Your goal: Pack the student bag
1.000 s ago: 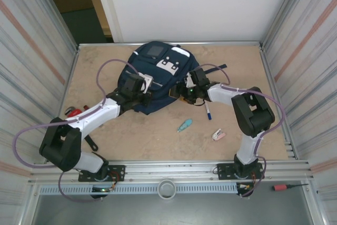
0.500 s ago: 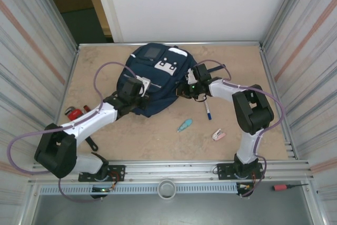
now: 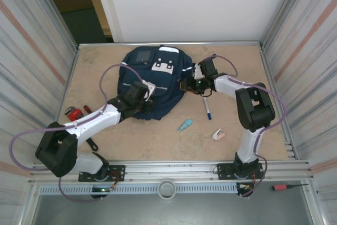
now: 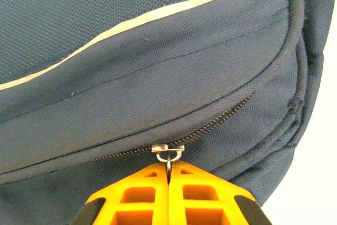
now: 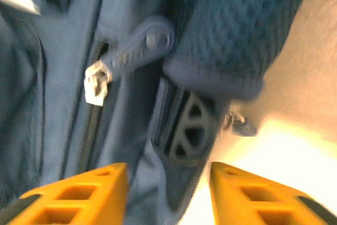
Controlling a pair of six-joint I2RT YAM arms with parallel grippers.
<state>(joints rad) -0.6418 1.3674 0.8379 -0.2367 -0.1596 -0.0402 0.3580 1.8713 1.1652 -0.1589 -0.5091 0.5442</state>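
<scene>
Overhead, the student bag (image 3: 152, 77) lies flat at the far middle of the table (image 3: 105, 135), a rounded navy fabric shape with white patches near its top. Its inside is hidden, so I cannot tell what it holds. Loose on the bare tabletop, on the near side of the bag, lie a pen (image 3: 207, 110), a small teal item (image 3: 184, 125) and a pink-and-white item (image 3: 218, 134); a red tool (image 3: 73, 112) sits by the left arm.

The left gripper (image 3: 141, 92) rests on the bag's near left part, and the right gripper (image 3: 190, 84) sits at the bag's right edge.

The left wrist camera adds detail that the overhead view lacks: coarse woven navy cloth, a pale piping strip (image 4: 158, 17), and a dark curved zip with a metal slider (image 4: 168, 149). The left gripper (image 4: 168, 169) has its yellow latticed fingers pressed together on the slider's thin metal ring.

The blurred right wrist view shows the right gripper (image 5: 168, 177) with its yellow fingers spread wide and gripping nothing; bag fabric and a dark plastic buckle (image 5: 187, 130) lie between them. Above hang a rubbery blue zip tab (image 5: 139, 48) and a quilted padded strap (image 5: 237, 25).
</scene>
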